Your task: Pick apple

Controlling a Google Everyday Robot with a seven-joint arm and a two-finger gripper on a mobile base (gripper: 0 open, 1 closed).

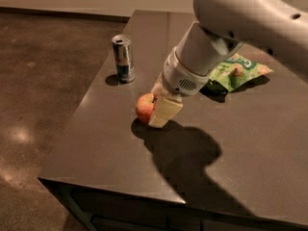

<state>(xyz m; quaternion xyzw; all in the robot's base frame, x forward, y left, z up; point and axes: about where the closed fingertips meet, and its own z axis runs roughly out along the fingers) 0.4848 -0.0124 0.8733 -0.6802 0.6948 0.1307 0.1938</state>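
The apple (144,108) is small, round and red-orange, and is held just above the dark table (106,143) near its left part. My gripper (157,110) comes down from the upper right and is right against the apple's right side. It covers part of the apple. The large white arm (240,18) reaches in from the top right corner.
A slim silver and blue can (123,57) stands upright behind and to the left of the apple. A green snack bag (236,72) lies behind the arm at the right. The table's left edge (72,124) and front edge drop off to the brown floor (33,105).
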